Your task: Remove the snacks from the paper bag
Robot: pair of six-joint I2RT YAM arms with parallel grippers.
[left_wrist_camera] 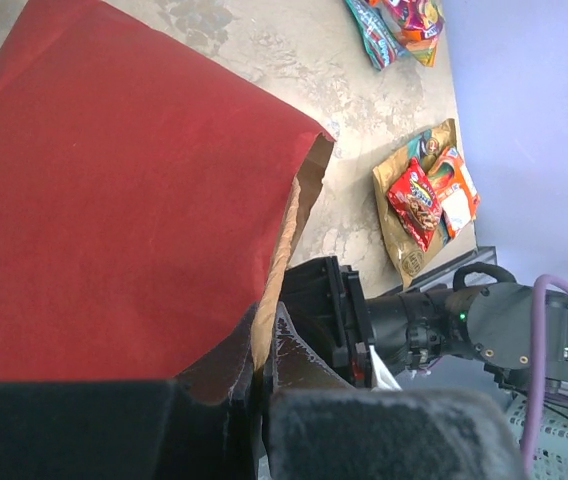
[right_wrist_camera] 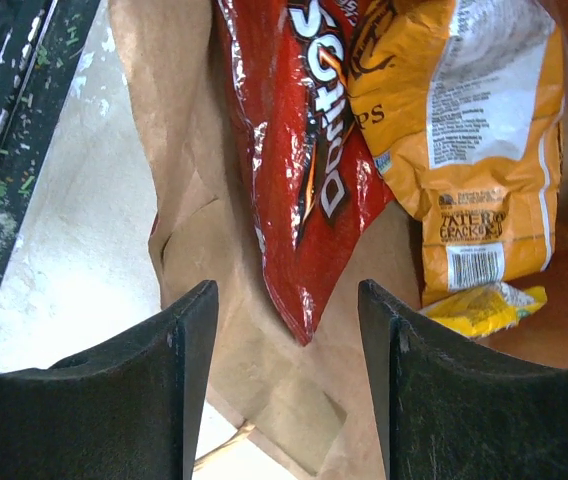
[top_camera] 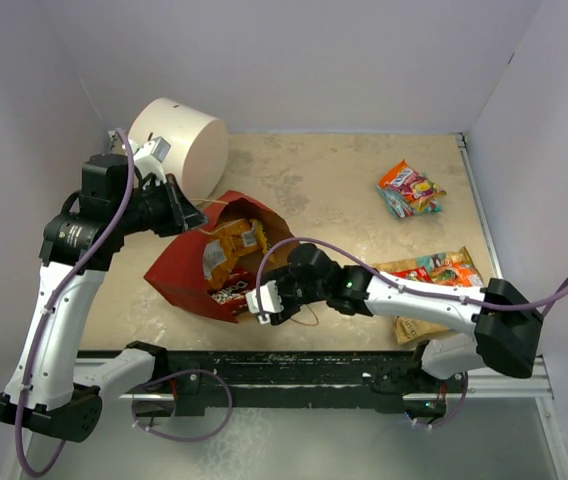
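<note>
Red paper bag (top_camera: 176,268) was laid on its side left of centre, with its far rim pinched tight by the left gripper (top_camera: 190,214). At the open mouth the right gripper (top_camera: 262,303) was held with jaws spread and nothing caught between them. A red packet (right_wrist_camera: 299,170) was pointed lengthwise straight at that gap, just inside the bag, with an orange packet (right_wrist_camera: 474,140) beside it. So the right arm was reckoned the nearer one for the grab.

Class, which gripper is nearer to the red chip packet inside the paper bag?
Right. The right gripper hovers open at the mouth of the paper bag, the red packet just ahead of its fingers. The left gripper pinches the bag's rim, farther off.
</note>
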